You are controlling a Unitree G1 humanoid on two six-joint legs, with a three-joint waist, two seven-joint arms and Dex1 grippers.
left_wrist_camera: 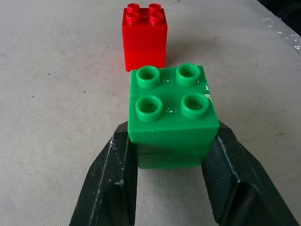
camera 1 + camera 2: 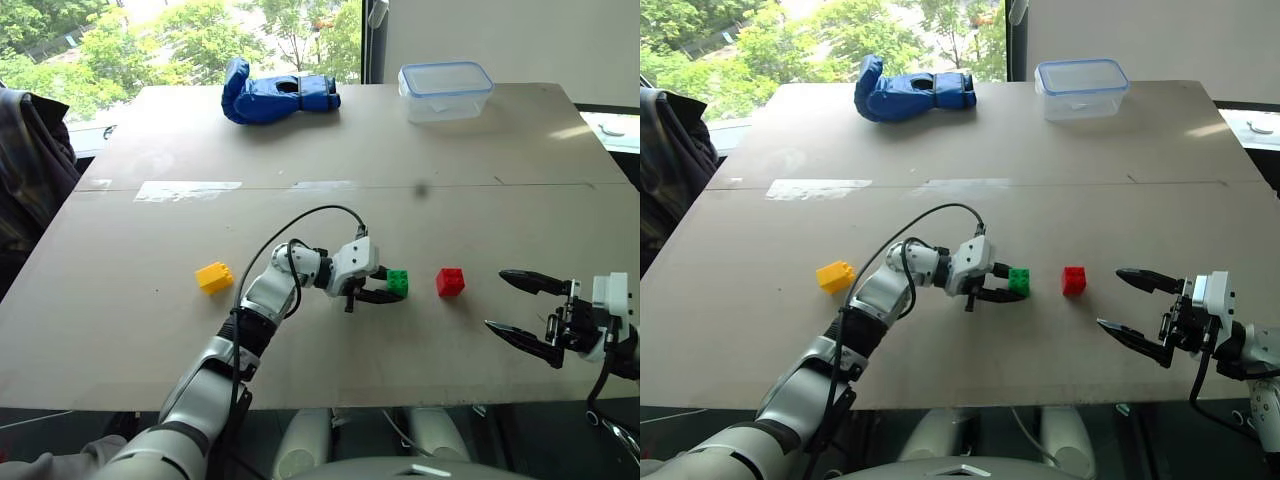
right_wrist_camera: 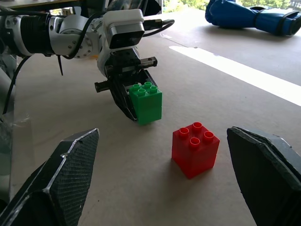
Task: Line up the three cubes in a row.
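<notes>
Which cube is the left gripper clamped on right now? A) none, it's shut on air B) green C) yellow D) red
B: the left gripper has a finger against each side of the green cube, while the red cube and the yellow cube sit free on the table.

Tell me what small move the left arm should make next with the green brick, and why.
Probably keep holding it. The left gripper is shut on the green cube, which sits on the table a short gap from the red cube and roughly level with it and the yellow cube. The right gripper is open, apart from all three.
</notes>
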